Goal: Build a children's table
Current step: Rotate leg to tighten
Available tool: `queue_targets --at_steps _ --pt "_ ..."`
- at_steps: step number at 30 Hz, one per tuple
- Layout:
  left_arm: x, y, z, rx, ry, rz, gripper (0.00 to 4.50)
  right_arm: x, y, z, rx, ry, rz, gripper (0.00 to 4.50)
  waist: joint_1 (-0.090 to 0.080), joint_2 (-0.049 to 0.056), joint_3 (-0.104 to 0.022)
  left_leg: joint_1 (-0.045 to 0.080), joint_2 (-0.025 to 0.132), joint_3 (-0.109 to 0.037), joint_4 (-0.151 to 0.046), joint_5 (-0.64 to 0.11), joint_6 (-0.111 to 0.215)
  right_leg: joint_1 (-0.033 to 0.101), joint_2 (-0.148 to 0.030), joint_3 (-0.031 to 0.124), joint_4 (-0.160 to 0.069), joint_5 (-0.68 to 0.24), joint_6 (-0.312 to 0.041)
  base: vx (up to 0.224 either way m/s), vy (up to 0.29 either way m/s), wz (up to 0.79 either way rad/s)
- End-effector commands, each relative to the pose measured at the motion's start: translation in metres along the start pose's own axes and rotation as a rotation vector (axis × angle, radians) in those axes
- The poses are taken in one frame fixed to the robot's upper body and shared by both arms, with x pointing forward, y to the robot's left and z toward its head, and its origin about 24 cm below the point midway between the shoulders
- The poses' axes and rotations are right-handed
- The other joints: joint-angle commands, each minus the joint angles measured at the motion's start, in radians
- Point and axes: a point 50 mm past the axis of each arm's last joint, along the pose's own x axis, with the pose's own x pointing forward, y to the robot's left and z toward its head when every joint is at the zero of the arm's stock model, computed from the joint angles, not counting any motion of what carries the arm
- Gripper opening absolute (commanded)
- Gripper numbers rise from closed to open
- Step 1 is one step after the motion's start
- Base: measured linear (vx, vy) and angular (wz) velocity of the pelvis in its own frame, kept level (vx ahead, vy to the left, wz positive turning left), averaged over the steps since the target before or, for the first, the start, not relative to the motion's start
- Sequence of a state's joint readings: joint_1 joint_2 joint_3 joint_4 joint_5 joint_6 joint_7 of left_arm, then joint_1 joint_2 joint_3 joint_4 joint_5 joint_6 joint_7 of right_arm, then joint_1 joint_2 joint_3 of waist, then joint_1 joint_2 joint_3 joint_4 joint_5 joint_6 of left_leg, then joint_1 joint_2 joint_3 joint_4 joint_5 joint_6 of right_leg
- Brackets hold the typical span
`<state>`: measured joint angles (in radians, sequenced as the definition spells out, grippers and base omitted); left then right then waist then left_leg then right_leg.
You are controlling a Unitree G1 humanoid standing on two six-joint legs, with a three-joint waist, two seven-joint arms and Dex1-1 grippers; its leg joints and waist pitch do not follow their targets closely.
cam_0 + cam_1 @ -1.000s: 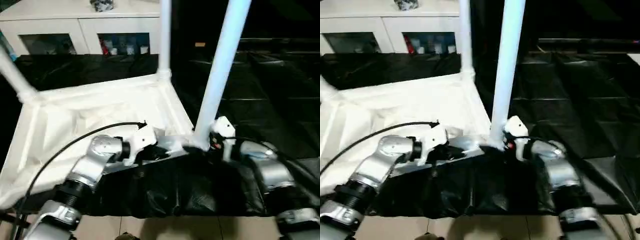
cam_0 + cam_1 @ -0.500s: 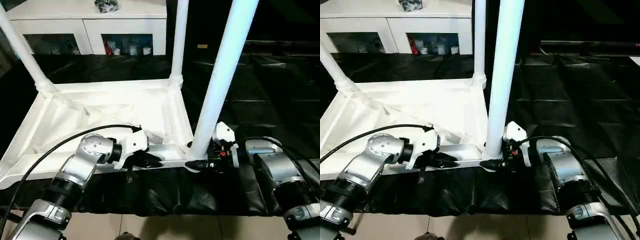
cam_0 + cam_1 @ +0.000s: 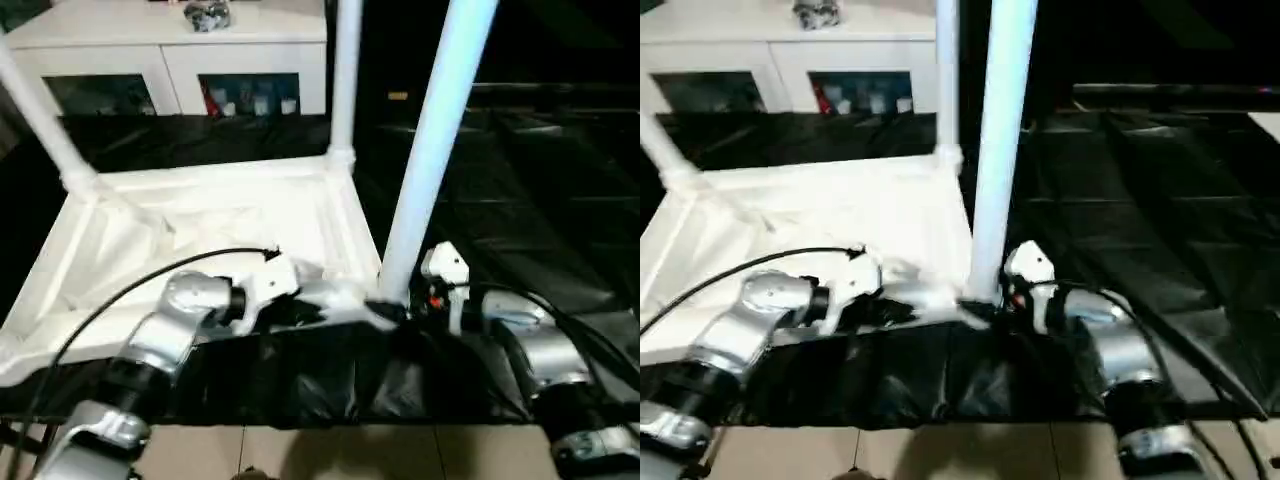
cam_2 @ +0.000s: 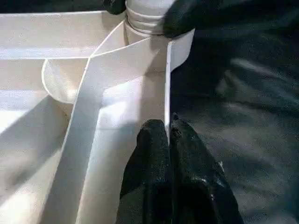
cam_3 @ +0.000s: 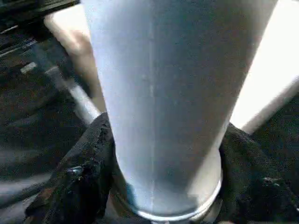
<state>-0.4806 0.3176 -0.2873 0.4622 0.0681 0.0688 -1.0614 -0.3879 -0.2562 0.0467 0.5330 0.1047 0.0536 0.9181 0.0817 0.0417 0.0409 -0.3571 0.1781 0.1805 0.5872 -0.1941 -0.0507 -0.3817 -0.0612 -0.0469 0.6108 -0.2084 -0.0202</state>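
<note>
The children's table lies upside down: its white tabletop (image 3: 200, 220) rests ribbed side up on a black sheet. Three white legs stand in corner sockets: one far left (image 3: 40, 110), one at the far corner (image 3: 346, 80), one at the near right corner (image 3: 430, 150). My left gripper (image 3: 315, 312) is shut on the tabletop's near rim, whose thin wall is pinched between its fingers (image 4: 154, 154) beside the near right socket. My right gripper (image 3: 395, 310) holds that leg's base, with a black finger (image 5: 84, 177) pressed to each side of the tube (image 5: 159, 93).
A white cabinet (image 3: 170, 50) with glass doors stands behind the table, with a small dark object (image 3: 207, 13) on top. The black sheet (image 3: 520, 180) spreads to the right. Pale floor (image 3: 300, 450) shows along the near edge.
The right gripper's fingers have drawn in around the near right leg's base. The camera has shifted and tilted. The left gripper keeps its hold on the rim.
</note>
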Motion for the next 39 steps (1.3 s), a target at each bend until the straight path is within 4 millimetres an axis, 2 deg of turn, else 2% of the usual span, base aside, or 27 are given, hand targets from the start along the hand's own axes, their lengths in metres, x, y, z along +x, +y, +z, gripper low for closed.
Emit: queue_targets --at_steps 1,3,4,5,9,11,13,14,16,18,19,20,22,24,26,28,29,31,32,34,37,39 --pt "0.033 -0.006 0.021 0.01 -0.039 0.062 0.0 0.034 0.026 -0.005 0.088 -0.036 -0.04 2.67 -0.005 0.0 -0.038 0.014 0.057 -0.031 -0.087 -0.327 -0.01 0.025 -0.091 0.047 -0.103 -0.412 -0.165 0.0 0.0 0.0" --pt "0.04 -0.007 0.025 -0.005 -0.048 0.084 0.0 0.041 0.029 -0.005 0.115 -0.057 -0.095 2.67 -0.006 -0.004 -0.039 0.016 0.056 -0.031 -0.087 -0.325 -0.016 0.021 -0.091 0.049 -0.104 -0.419 -0.152 0.0 0.0 0.0" --pt "0.049 -0.009 0.031 -0.019 -0.059 0.12 0.0 0.052 0.032 -0.004 0.137 -0.059 -0.214 2.67 -0.007 -0.009 -0.039 0.013 0.055 -0.03 -0.088 -0.313 -0.014 0.021 -0.09 0.051 -0.105 -0.41 -0.148 0.0 0.0 0.0" --pt "0.052 -0.01 0.034 -0.03 -0.068 0.125 0.0 0.056 0.032 -0.003 0.149 -0.062 -0.265 2.67 -0.009 -0.006 -0.039 0.014 0.054 -0.031 -0.089 -0.313 -0.019 0.018 -0.091 0.051 -0.104 -0.415 -0.145 0.0 0.0 0.0" --pt "0.056 -0.012 0.037 -0.04 -0.092 0.134 0.0 0.064 0.035 0.002 0.145 -0.08 -0.318 2.67 -0.013 -0.005 -0.043 0.008 0.052 -0.031 -0.089 -0.298 -0.008 0.02 -0.089 0.052 -0.103 -0.38 -0.137 0.0 0.0 0.0" --pt "0.055 -0.013 0.038 -0.031 -0.108 0.128 0.0 0.067 0.037 0.007 0.147 -0.113 -0.307 3.22 -0.016 -0.003 -0.045 0.005 0.052 -0.028 -0.087 -0.273 0.003 0.023 -0.086 0.052 -0.097 -0.299 -0.152 0.0 0.0 0.0" --pt "0.054 -0.013 0.037 -0.026 -0.11 0.128 0.0 0.066 0.037 0.008 0.148 -0.124 -0.295 3.39 -0.016 -0.003 -0.046 0.004 0.052 -0.027 -0.086 -0.259 0.01 0.025 -0.085 0.053 -0.094 -0.258 -0.162 0.0 0.0 0.0" --pt "0.05 -0.013 0.035 -0.015 -0.105 0.114 0.0 0.063 0.035 0.01 0.108 -0.121 -0.282 3.46 -0.018 0.0 -0.046 0.001 0.052 -0.026 -0.085 -0.245 0.017 0.029 -0.085 0.051 -0.091 -0.218 -0.175 0.0 0.0 0.0" --pt "0.047 -0.013 0.033 -0.002 -0.1 0.103 0.0 0.06 0.032 0.01 0.081 -0.114 -0.281 3.81 -0.018 -0.001 -0.048 -0.001 0.052 -0.026 -0.083 -0.227 0.024 0.033 -0.086 0.051 -0.087 -0.185 -0.185 0.0 0.0 0.0" --pt "0.042 -0.013 0.029 0.004 -0.097 0.087 0.0 0.053 0.026 0.009 0.065 -0.11 -0.278 3.85 -0.021 -0.001 -0.047 -0.001 0.052 -0.025 -0.083 -0.222 0.029 0.032 -0.085 0.05 -0.086 -0.176 -0.192 0.0 0.0 0.0" --pt "0.037 -0.013 0.026 0.015 -0.094 0.061 0.0 0.046 0.02 0.009 0.045 -0.109 -0.28 3.97 -0.02 -0.008 -0.047 -0.002 0.052 -0.025 -0.082 -0.225 0.035 0.035 -0.087 0.05 -0.087 -0.189 -0.194 0.0 0.0 0.0" --pt "0.032 -0.013 0.024 0.02 -0.093 0.041 0.0 0.04 0.017 0.009 0.043 -0.111 -0.266 3.97 -0.019 -0.004 -0.047 -0.002 0.052 -0.024 -0.081 -0.219 0.04 0.034 -0.087 0.051 -0.087 -0.189 -0.194 0.0 0.0 0.0" --pt "0.029 -0.014 0.022 0.025 -0.094 0.024 0.0 0.035 0.014 0.008 0.034 -0.107 -0.25 3.97 -0.02 -0.008 -0.048 -0.004 0.053 -0.024 -0.08 -0.202 0.05 0.036 -0.087 0.051 -0.083 -0.167 -0.2 0.0 0.0 0.0" --pt "0.021 -0.014 0.02 0.025 -0.093 -0.016 0.0 0.028 0.012 0.006 0.01 -0.087 -0.18 3.97 -0.018 -0.003 -0.052 -0.003 0.053 -0.022 -0.076 -0.173 0.059 0.037 -0.086 0.05 -0.078 -0.119 -0.215 0.0 0.0 0.0" --pt "0.015 -0.013 0.017 0.041 -0.082 -0.046 0.0 0.021 0.01 0.005 -0.029 -0.064 -0.106 3.97 -0.016 -0.004 -0.056 -0.006 0.053 -0.019 -0.067 -0.121 0.084 0.037 -0.083 0.049 -0.067 -0.014 -0.238 0.0 0.0 0.0" --pt "0.009 -0.012 0.015 0.046 -0.074 -0.073 0.0 0.014 0.009 0.005 -0.064 -0.03 -0.009 3.97 -0.014 0.0 -0.056 -0.008 0.052 -0.019 -0.065 -0.118 0.094 0.04 -0.08 0.044 -0.064 0.018 -0.249 0.0 0.0 0.0" --pt "0.007 -0.012 0.014 0.048 -0.073 -0.083 0.0 0.012 0.009 0.005 -0.077 -0.013 0.032 3.97 -0.014 -0.002 -0.057 -0.01 0.052 -0.019 -0.064 -0.118 0.096 0.042 -0.08 0.043 -0.062 0.025 -0.252 0.0 0.0 0.0" --pt "0.003 -0.011 0.013 0.055 -0.069 -0.099 0.0 0.006 0.008 0.004 -0.096 0.018 0.108 3.97 -0.011 -0.001 -0.054 -0.009 0.055 -0.018 -0.064 -0.138 0.1 0.04 -0.081 0.042 -0.063 0.008 -0.259 0.0 0.0 0.0" --pt "0.002 -0.01 0.013 0.057 -0.068 -0.102 0.0 0.004 0.008 0.004 -0.1 0.026 0.128 3.97 -0.012 0.006 -0.053 -0.007 0.056 -0.018 -0.065 -0.167 0.094 0.038 -0.08 0.041 -0.068 -0.026 -0.259 0.0 0.0 0.0" --pt "-0.002 -0.008 0.011 0.062 -0.058 -0.12 0.0 -0.003 0.006 0.005 -0.113 0.059 0.214 3.97 -0.009 0.001 -0.052 -0.006 0.057 -0.018 -0.065 -0.183 0.088 0.039 -0.081 0.042 -0.069 -0.061 -0.257 0.0 0.0 0.0" --pt "-0.009 -0.006 0.009 0.058 -0.045 -0.148 0.0 -0.008 0.005 0.007 -0.114 0.089 0.31 3.97 -0.003 0.002 -0.052 -0.006 0.058 -0.018 -0.064 -0.168 0.09 0.039 -0.082 0.042 -0.067 -0.077 -0.258 0.0 0.0 0.0" --pt "-0.012 -0.004 0.007 0.059 -0.036 -0.159 0.0 -0.01 0.005 0.009 -0.112 0.115 0.38 3.59 0.0 -0.004 -0.053 -0.007 0.057 -0.016 -0.061 -0.156 0.096 0.038 -0.081 0.042 -0.067 -0.071 -0.26 0.0 0.0 0.0"
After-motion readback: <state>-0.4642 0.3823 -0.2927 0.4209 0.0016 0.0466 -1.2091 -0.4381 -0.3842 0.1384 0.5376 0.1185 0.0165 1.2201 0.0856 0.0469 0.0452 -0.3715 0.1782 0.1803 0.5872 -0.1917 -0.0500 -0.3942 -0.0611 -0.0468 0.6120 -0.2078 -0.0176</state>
